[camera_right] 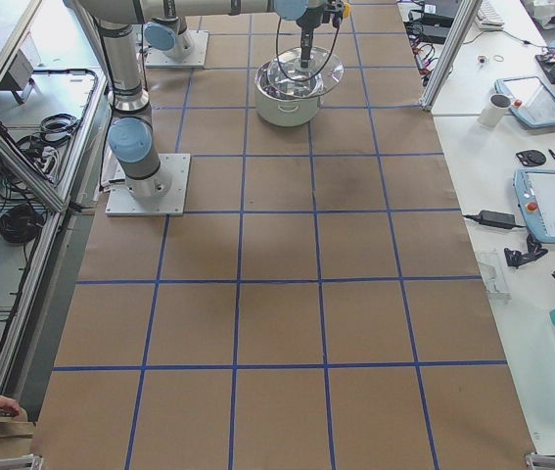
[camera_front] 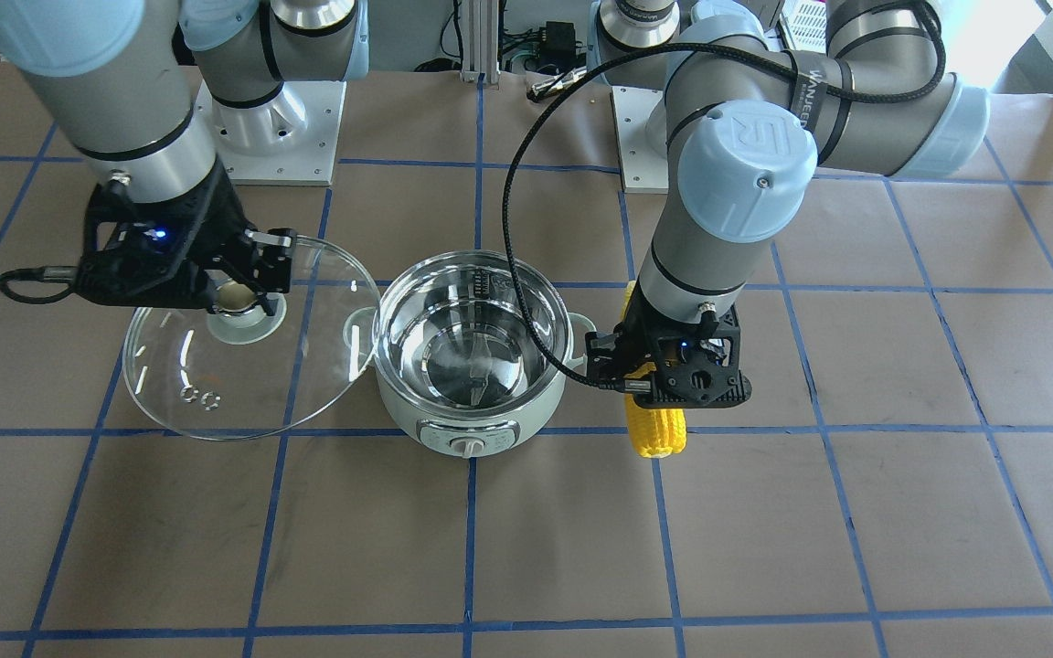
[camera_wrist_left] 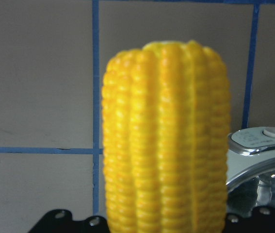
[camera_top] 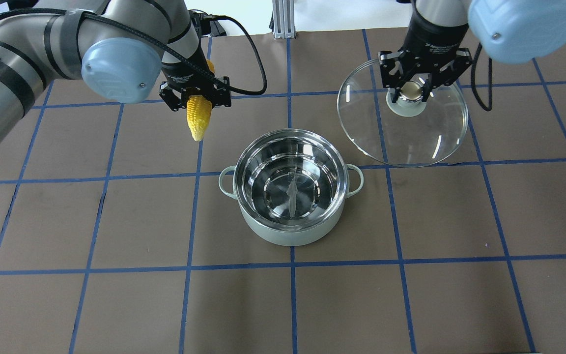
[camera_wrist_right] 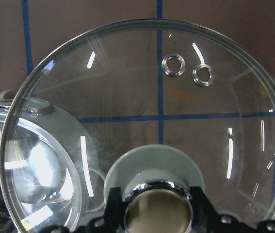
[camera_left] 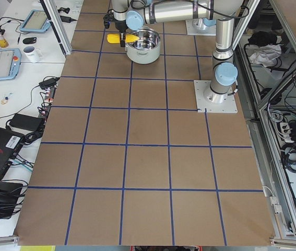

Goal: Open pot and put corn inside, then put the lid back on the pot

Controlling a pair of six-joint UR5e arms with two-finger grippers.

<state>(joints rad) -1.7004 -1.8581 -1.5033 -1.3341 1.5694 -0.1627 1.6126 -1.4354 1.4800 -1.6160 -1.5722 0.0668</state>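
Note:
The mint-green pot (camera_top: 290, 187) stands open at the table's middle, its steel inside empty; it also shows in the front view (camera_front: 470, 356). My left gripper (camera_top: 195, 101) is shut on the yellow corn (camera_top: 198, 117), held above the table beside the pot on the robot's left; the corn also shows in the front view (camera_front: 655, 434) and the left wrist view (camera_wrist_left: 166, 141). My right gripper (camera_top: 412, 88) is shut on the gold knob of the glass lid (camera_top: 410, 132), held tilted in the air on the pot's other side; the lid also shows in the front view (camera_front: 243, 370) and the right wrist view (camera_wrist_right: 147, 107).
The table is brown paper with a blue tape grid (camera_top: 290, 295). Both arm bases (camera_front: 275, 128) stand at the robot's side of the table. Desks with tablets and cables (camera_left: 1, 63) stand along the table's side opposite the arm bases.

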